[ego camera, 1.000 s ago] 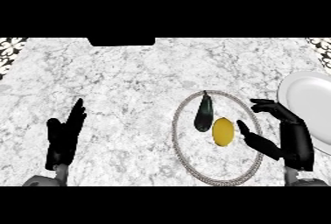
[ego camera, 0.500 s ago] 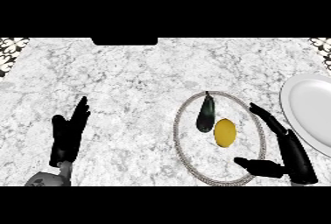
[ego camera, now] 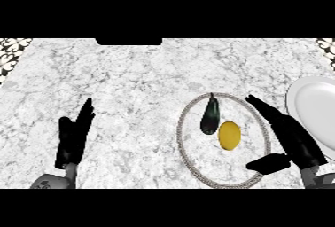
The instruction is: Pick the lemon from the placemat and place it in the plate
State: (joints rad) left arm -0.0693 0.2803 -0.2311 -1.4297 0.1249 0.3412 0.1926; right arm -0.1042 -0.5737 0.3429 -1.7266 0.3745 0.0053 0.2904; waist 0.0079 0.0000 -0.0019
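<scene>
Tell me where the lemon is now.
In the head view, the lemon lies on the round placemat, beside a dark elongated vegetable and left of the right hand.

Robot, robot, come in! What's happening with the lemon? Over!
Left hand open, resting. Right hand open, right of lemon, not touching. Lemon on placemat, dark vegetable beside it. Plate at right edge.

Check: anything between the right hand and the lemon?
Head view: nothing, only bare placemat between the right hand and the lemon. The dark vegetable lies on the lemon's other side, toward the upper left.
</scene>
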